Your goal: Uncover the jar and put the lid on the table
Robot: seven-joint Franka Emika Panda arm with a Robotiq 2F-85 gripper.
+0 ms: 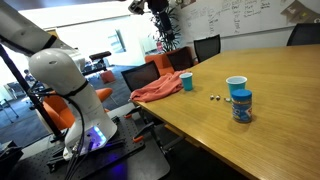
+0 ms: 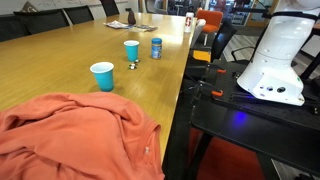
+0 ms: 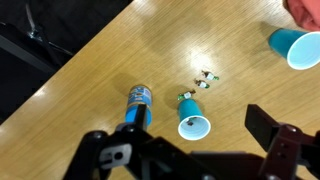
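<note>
The jar [image 1: 242, 109] stands upright on the wooden table [image 1: 285, 90], with the blue lid [image 1: 241, 96] on top of it. The jar also shows in an exterior view [image 2: 156, 48] and in the wrist view [image 3: 137, 104]. My gripper [image 1: 160, 10] is high above the jar's part of the table. In the wrist view its two dark fingers [image 3: 195, 150] are spread wide with nothing between them, and the jar lies below and left of them.
A blue cup with a white inside [image 1: 236, 85] stands close to the jar. A small blue cup [image 1: 187, 81] and an orange-red cloth [image 1: 158, 89] lie toward the table edge. Small loose bits [image 3: 205, 82] lie between the cups. Office chairs line the table's far side.
</note>
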